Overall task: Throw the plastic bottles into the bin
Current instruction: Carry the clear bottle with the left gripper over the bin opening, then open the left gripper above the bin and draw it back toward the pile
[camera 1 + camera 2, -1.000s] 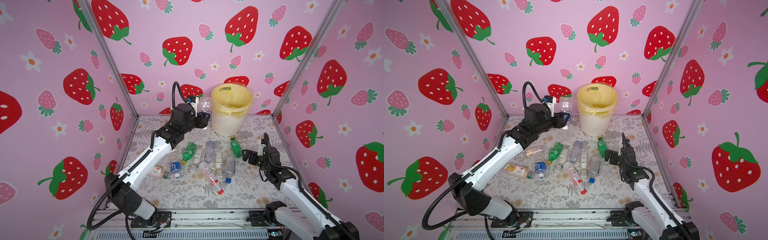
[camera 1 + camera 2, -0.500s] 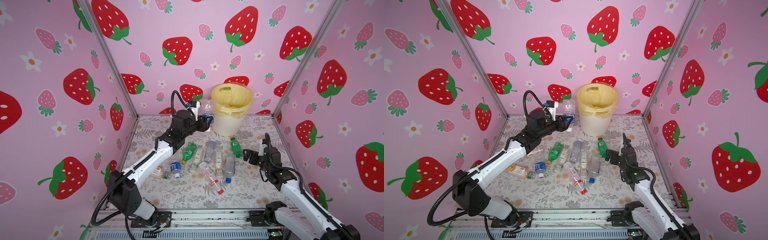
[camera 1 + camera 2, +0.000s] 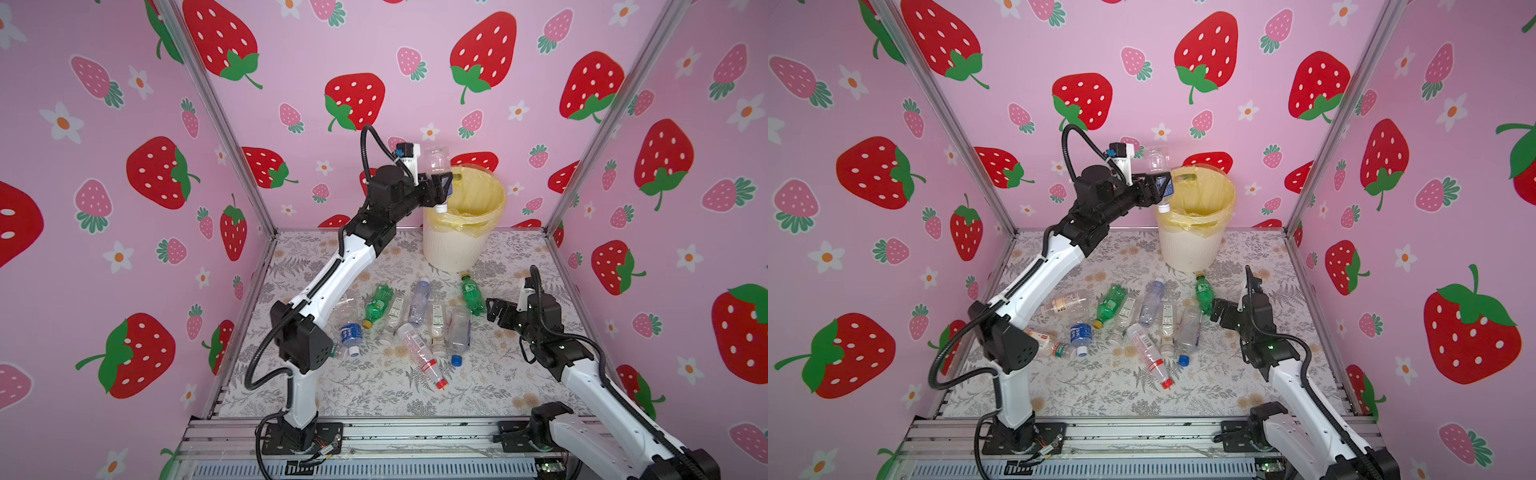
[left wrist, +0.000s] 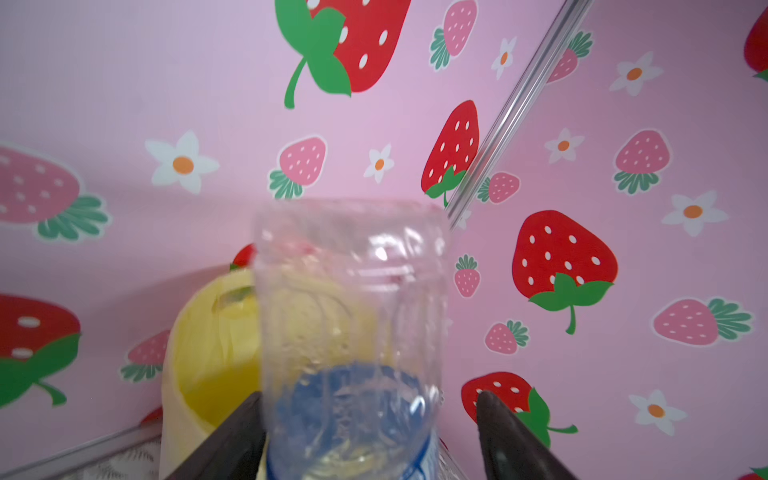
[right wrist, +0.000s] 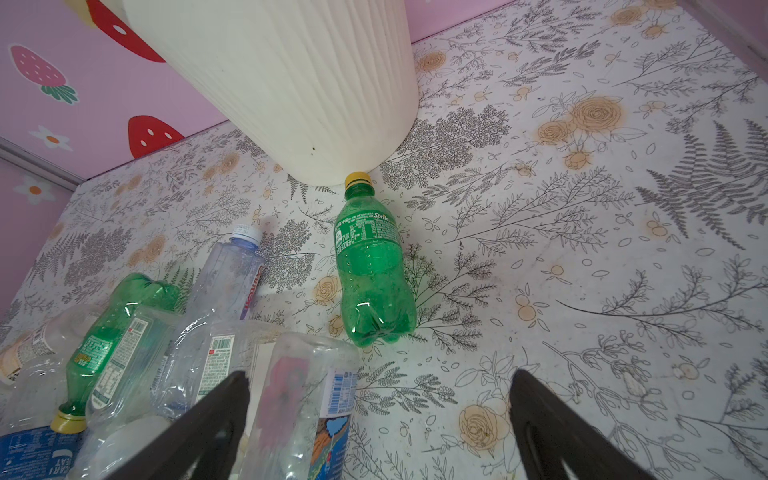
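L gripper (image 3: 441,188) up at rim of bin (image 3: 453,249), jaws apart; clear blue-label bottle (image 3: 437,160) cap-down between them, gap on one side. R gripper (image 5: 380,374) wide, empty, low near green Sprite bottle (image 5: 374,270), cap at bin base. Other bottles (image 3: 415,320) lie mid-floor.

L arm (image 3: 332,274) stretches up & back from its front base: elbow low, forearm climbing steeply, wrist about lvl. L gripper (image 3: 440,189) is held high, pointing right, jaws parted; in the wrist view one finger (image 4: 498,428) stands clear w/ a gap. R arm (image 3: 582,374) crouches low at front right, forearm sloping fwd. R gripper (image 3: 492,309) hangs low, angled back-left, jaws spread wide.
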You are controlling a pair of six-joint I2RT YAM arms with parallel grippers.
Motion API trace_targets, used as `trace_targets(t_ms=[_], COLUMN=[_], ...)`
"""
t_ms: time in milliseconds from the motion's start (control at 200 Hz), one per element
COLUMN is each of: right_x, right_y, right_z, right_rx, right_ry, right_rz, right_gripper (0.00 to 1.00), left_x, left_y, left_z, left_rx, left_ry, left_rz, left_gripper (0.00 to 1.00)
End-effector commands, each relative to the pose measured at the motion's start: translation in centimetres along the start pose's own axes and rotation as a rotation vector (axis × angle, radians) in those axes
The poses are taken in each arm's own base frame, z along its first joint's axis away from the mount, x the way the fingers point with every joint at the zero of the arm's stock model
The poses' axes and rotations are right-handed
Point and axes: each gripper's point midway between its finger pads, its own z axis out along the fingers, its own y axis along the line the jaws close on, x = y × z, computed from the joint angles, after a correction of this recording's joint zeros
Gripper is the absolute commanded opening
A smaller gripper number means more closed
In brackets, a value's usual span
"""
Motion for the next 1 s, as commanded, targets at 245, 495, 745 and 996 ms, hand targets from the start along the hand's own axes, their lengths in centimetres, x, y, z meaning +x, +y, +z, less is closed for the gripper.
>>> trace_targets(t_ms=[245,495,745,996], right_x=[-0.6,-0.3,-0.3,0.4], right_y=[0.1,0.2,0.2,0.3], right_z=[-1.2,-0.6,-0.5,0.5], right_rx=[-0.003,-0.004,-0.005,-0.002], right_ry=[-0.019,-0.001,0.002,0.053], right_rz=[0.023,0.023,0.017,-0.01], right_gripper=[0.99,0.99,0.99,0.99], left_x=[2.2,-2.9,-1.9,1.3], left_y=[3.1,1.2,1.4,4.4], left_z=[2.3,-3.9,-7.8,-11.2], left_rx=[-0.04,-0.113,-0.169,-0.277], left_ry=[0.025,-0.034,0.032,0.1], left_rz=[-0.084,-0.002,0.043,0.013], left_gripper=[0.99,0.99,0.99,0.99])
